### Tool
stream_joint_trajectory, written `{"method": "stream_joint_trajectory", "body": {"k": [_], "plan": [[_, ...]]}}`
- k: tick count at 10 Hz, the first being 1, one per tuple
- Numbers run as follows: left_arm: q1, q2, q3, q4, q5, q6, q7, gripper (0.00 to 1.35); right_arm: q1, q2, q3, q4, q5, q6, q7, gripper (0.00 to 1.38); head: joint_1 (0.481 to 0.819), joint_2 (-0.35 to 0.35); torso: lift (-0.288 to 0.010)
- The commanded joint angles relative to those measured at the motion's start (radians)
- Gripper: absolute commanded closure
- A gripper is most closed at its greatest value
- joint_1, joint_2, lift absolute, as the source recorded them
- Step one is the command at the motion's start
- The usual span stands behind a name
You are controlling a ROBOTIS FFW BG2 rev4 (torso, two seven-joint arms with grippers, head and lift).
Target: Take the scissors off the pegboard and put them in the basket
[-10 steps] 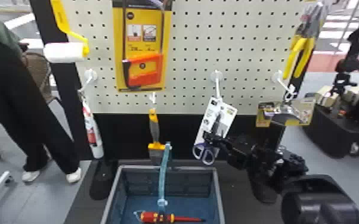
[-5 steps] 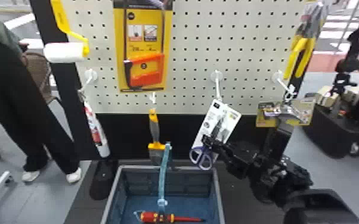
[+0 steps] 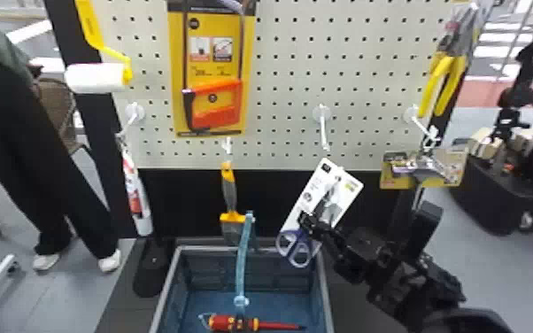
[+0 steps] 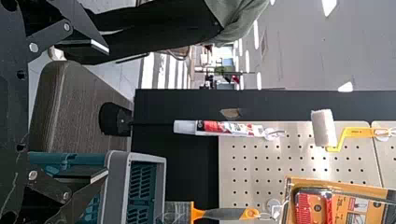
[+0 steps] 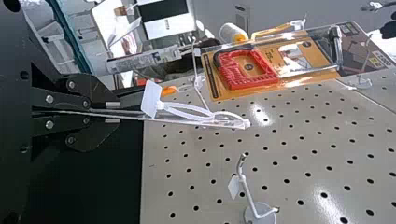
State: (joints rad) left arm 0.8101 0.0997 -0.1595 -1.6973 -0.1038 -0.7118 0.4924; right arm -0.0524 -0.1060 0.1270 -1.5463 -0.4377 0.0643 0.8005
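My right gripper [image 3: 310,222] is shut on the carded scissors [image 3: 294,249] in the head view. Their white card tilts to the right, below the tip of a bare peg hook [image 3: 323,126] and apart from it. Seen edge-on in the right wrist view, the scissors' package [image 5: 191,122] extends from between the closed tips of the right gripper [image 5: 113,112]. The grey-rimmed basket [image 3: 325,292] is low in front of the pegboard; the scissors' purple handles overlap its back right rim in the head view. In the left wrist view my left gripper [image 4: 100,112] stands open, holding nothing.
A red screwdriver [image 3: 234,323] lies in the basket, whose blue handle [image 3: 243,257] stands up mid-view. A putty knife [image 3: 230,195], saw [image 3: 212,102], tube [image 3: 137,199], paint roller [image 3: 97,77], yellow-handled pliers [image 3: 442,84] and a carded tool [image 3: 451,168] hang around the pegboard.
The right gripper has carried the scissors down and slightly left, clear of the peg hook. The card now leans more. The hanging tube has swung a little.
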Motion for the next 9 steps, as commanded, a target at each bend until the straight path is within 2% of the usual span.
{"method": "stream_joint_trajectory", "body": {"k": [1,6,9], "plan": [[-0.002,0.000,0.000,0.000,0.001,0.000,0.000,0.37,0.049,0.023,-0.020,-0.014,-0.023,0.000,-0.007,1.29,0.549,0.000,-0.100],[-0.011,0.000,-0.008,0.010,0.001,0.000,0.000,0.37,0.062,0.034,-0.015,0.028,-0.053,-0.006,-0.006,1.29,0.549,0.000,-0.100],[-0.011,0.000,-0.011,0.012,0.001,0.002,0.000,0.37,0.049,0.040,0.036,0.070,-0.095,-0.008,-0.006,1.29,0.549,0.000,-0.100]]}}
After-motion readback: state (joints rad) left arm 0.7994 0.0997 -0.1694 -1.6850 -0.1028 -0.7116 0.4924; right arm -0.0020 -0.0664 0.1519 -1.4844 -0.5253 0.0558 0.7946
